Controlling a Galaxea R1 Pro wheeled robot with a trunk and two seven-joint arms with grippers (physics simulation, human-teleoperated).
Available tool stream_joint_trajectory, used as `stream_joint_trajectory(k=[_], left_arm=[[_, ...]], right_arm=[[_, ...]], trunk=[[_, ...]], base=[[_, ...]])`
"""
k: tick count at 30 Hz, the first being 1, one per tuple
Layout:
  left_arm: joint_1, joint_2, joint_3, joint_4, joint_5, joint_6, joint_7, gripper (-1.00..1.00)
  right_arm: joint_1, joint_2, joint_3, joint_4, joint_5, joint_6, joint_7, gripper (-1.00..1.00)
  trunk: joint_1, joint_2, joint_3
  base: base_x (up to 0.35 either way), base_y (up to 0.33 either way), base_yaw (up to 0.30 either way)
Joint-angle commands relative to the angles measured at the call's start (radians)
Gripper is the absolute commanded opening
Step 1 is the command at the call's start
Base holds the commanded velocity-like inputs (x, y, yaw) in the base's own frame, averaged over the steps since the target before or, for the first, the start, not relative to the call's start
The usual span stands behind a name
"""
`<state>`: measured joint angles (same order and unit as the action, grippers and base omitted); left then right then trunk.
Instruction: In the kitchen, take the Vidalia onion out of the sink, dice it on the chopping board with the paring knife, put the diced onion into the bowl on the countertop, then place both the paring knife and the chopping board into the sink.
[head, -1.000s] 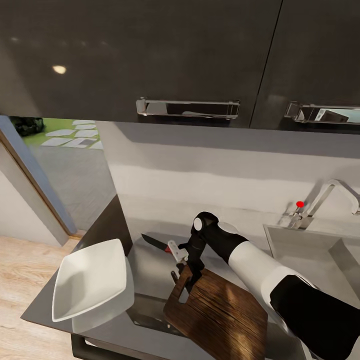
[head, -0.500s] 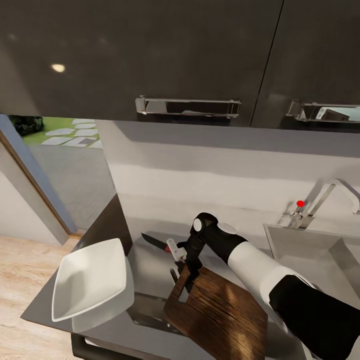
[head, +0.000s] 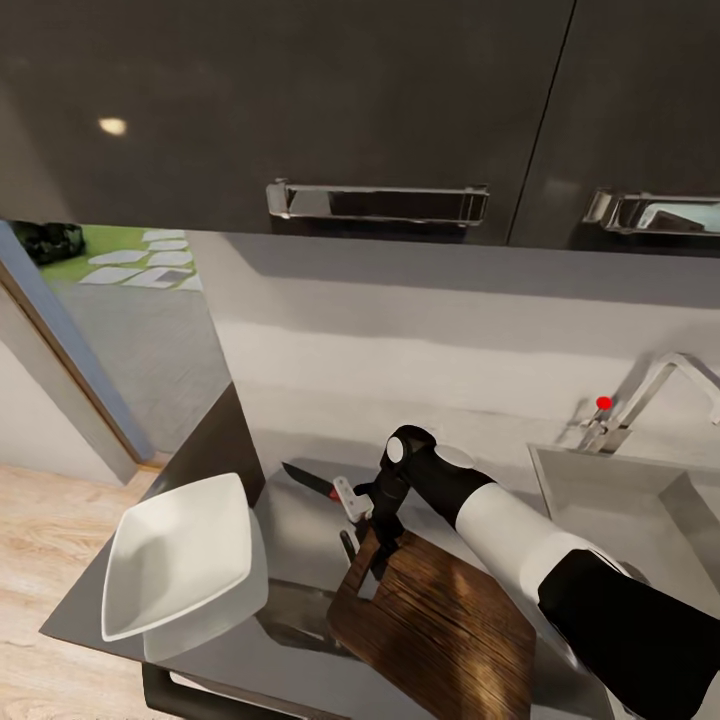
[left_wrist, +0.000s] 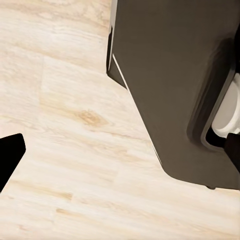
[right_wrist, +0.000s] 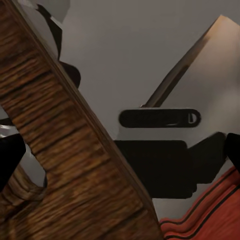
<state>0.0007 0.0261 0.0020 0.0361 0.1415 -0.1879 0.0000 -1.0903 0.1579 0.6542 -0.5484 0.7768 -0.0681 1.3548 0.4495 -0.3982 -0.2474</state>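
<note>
Board (head: 440, 625) at lower centre, my right gripper (head: 372, 548) at its slot end, grip unclear; lift level, clear of knife (head: 310, 484).

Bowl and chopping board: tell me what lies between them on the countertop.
In the head view, bare grey countertop separates the bowl from the chopping board. The paring knife lies farther back, beside the right tool.
</note>
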Motion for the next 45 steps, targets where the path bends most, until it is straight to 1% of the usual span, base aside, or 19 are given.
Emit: stream_joint_trajectory(k=[1,17,24,25,45], left_arm=[[-0.001,0.0,0.0,0.002,0.006,-0.005,0.0,1.0],[-0.001,0.0,0.0,0.002,0.006,-0.005,0.0,1.0],[-0.001,0.0,0.0,0.001,0.006,-0.005,0.0,1.0],[0.0,0.0,0.0,0.001,0.006,-0.005,0.0,1.0],[0.0,-0.002,-0.001,0.001,0.004,-0.005,-0.001,1.0]], right_arm=[[-0.001,0.0,0.001,-0.001,0.004,-0.007,0.001,1.0],[-0.001,-0.001,0.001,0.001,0.005,-0.008,0.0,1.0],[0.0,-0.001,0.001,0.001,0.004,-0.008,0.0,1.0],[0.0,-0.001,0.001,0.001,0.004,-0.009,0.0,-1.0],[0.0,-0.004,0.001,0.001,0.004,-0.008,0.003,-1.0]], trunk=[[0.001,-0.002,-0.003],[0.001,-0.002,-0.024],[0.001,-0.002,-0.027],[0.001,-0.002,-0.027],[0.001,-0.002,-0.027]], base=[[0.0,0.0,0.0],[0.0,0.0,0.0],[0.0,0.0,0.0],[0.0,0.0,0.0],[0.0,0.0,0.0]])
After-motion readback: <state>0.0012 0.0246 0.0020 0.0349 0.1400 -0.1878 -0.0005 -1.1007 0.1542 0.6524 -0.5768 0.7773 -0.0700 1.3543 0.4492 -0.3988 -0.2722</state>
